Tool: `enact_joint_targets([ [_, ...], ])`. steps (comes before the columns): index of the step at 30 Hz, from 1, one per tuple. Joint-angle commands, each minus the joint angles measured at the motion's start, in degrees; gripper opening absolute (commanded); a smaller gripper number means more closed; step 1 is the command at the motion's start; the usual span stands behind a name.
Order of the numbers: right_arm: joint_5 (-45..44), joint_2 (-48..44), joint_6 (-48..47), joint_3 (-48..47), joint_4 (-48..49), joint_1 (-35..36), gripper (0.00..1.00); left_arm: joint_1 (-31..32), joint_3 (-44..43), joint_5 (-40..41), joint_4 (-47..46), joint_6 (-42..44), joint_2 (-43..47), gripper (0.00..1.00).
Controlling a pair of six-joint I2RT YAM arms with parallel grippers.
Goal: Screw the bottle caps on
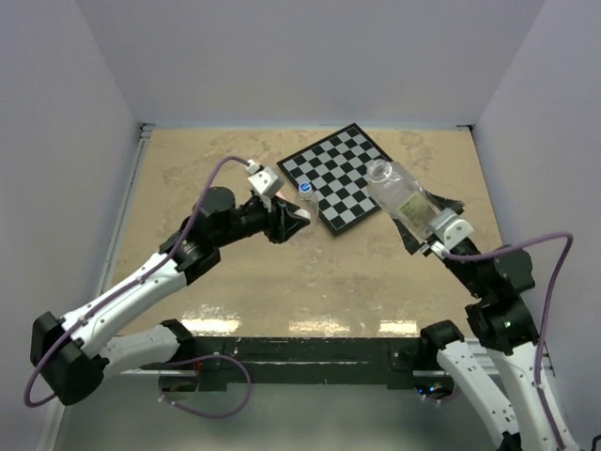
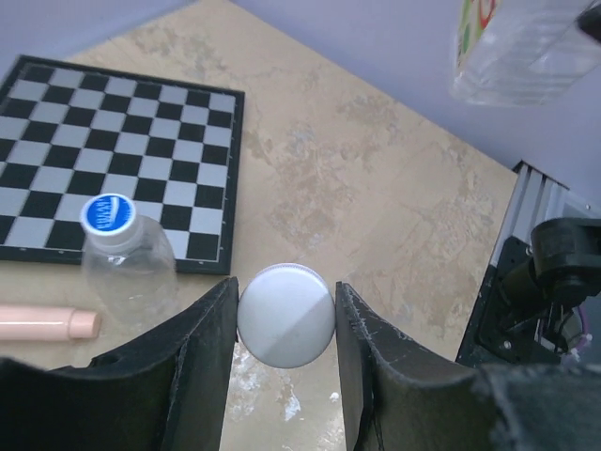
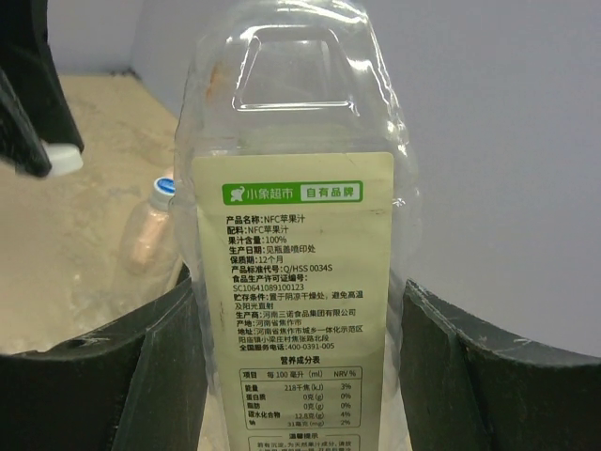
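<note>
White cap (image 2: 285, 315) sits pinched between the 2 fingers of our left gripper (image 1: 293, 218), above the table (image 1: 282, 282). We clamp the large labelled bottle (image 3: 291, 235) in our right gripper (image 1: 424, 224), tilted, its uncapped mouth pointing toward the checkerboard (image 2: 113, 122). The small bottle (image 2: 131, 277), blue cap (image 2: 106, 214) on top, stands at the board's edge, with 1 pink stick (image 2: 47, 322) just beside it.

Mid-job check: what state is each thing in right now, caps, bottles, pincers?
white cap: gripped in the left pincer, not on a bottle.
large bottle: uncapped, tilted, held aloft by the right pincer.
small bottle: upright, blue cap on; tightness cannot tell.
pink stick: lying flat beside the small bottle.
checkerboard: flat on the table.
</note>
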State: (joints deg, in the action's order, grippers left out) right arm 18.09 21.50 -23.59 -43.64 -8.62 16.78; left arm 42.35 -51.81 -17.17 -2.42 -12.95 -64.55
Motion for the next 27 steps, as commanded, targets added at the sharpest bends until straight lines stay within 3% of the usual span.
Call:
enact_joint_targets([
  [1,5.4,9.0,-7.9,-7.8,-6.8,3.8,0.00,-5.2,2.9,-2.6,1.4,-0.5,8.5,0.08],
  [7,5.0,20.9,-9.1,-12.2,-8.9,9.8,0.00,-15.5,6.5,-7.7,1.5,-1.4,16.4,0.02],
  [12,-0.2,28.1,-9.4,-13.6,-9.2,16.4,0.00,-26.3,13.3,-25.2,-11.6,-12.2,16.2,0.01],
  [19,-0.9,29.7,-4.9,-9.2,-5.9,20.6,0.00,-27.2,17.9,-33.2,-28.3,-21.6,14.3,0.05],
  [27,-3.4,30.4,-3.5,-3.9,-0.8,24.4,0.00,-27.2,22.0,-34.6,-43.9,-30.5,13.0,0.06],
])
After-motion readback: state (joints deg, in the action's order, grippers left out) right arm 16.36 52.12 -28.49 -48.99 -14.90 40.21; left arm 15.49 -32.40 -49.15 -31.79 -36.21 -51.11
